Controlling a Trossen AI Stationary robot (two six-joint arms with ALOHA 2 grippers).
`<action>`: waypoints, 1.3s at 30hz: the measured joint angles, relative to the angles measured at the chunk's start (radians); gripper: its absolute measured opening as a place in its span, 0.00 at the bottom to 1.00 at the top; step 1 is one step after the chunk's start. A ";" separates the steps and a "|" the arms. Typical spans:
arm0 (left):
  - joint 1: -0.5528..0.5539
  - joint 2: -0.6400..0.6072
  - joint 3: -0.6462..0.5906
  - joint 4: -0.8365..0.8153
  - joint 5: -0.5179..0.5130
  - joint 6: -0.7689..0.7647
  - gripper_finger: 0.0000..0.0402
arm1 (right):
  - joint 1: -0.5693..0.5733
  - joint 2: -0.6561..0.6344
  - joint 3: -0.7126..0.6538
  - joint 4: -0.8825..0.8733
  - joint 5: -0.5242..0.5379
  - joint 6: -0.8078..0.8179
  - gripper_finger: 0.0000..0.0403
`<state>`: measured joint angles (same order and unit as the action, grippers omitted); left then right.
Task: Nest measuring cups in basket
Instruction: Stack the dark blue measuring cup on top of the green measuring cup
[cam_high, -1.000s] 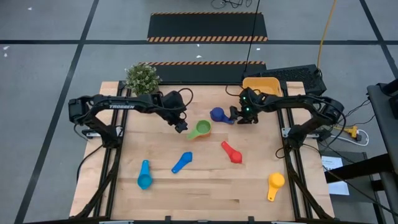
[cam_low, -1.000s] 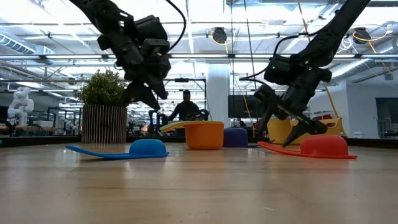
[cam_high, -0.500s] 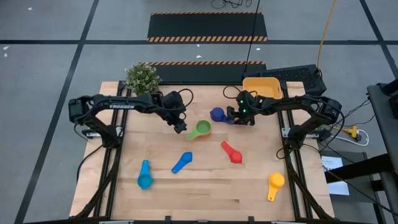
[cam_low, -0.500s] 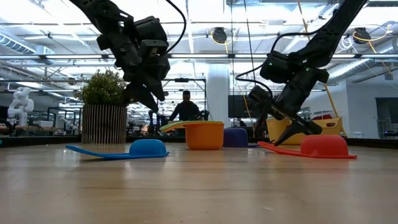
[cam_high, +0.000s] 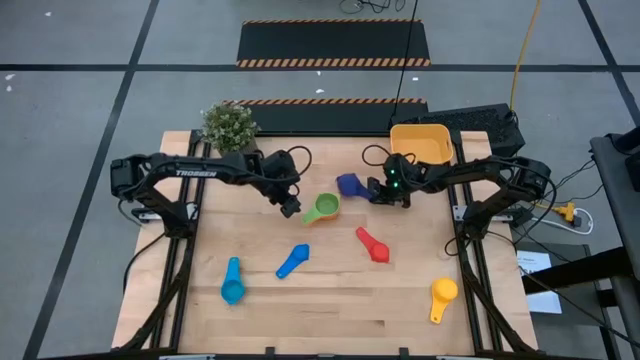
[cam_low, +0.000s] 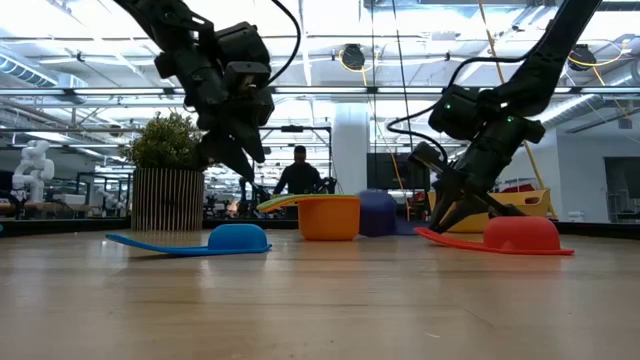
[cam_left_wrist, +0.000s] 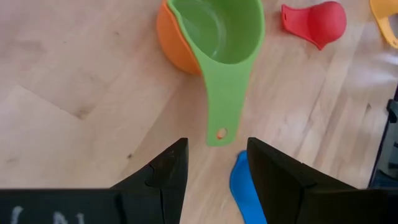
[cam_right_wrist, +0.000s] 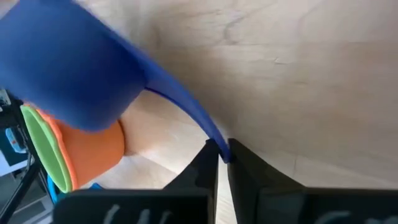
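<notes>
The dark blue measuring cup is at the table's far middle, with my right gripper shut on its handle. A green cup sits nested in an orange cup. My left gripper hovers open just short of the green handle's free end and touches nothing. Red, blue, teal and yellow cups lie loose on the wood. The yellow-orange basket stands at the far right. My right gripper pinches the dark blue cup's flat handle at its free end between its two fingers. The fingers slant down from the table's right side and lie along the handle. The bowl sticks out beyond the fingertips. I cannot tell whether it rests on the table.
A potted plant stands at the far left corner. A black keyboard lies behind the basket. Bare wood shows along the near edge between the loose cups. A person sits far behind the table.
My right gripper has gone down and toward the table's left, onto the dark blue cup's handle, and has shut on it. The cup's bowl now shows a little higher in the low view.
</notes>
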<state>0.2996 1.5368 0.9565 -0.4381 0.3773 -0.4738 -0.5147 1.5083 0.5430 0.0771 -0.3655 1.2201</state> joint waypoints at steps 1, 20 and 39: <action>-0.009 0.000 0.000 0.000 -0.009 -0.003 0.41 | -0.002 0.001 -0.001 0.007 -0.002 -0.001 0.03; -0.072 0.000 0.000 0.092 -0.064 -0.177 0.41 | -0.007 -0.233 -0.003 0.113 0.029 0.006 0.00; -0.086 -0.055 0.000 0.788 -0.299 -0.372 0.41 | -0.023 -0.517 -0.001 0.601 0.024 0.266 0.00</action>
<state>0.2138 1.4818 0.9565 0.3502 0.0784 -0.8457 -0.5381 0.9908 0.5423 0.6785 -0.3413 1.4864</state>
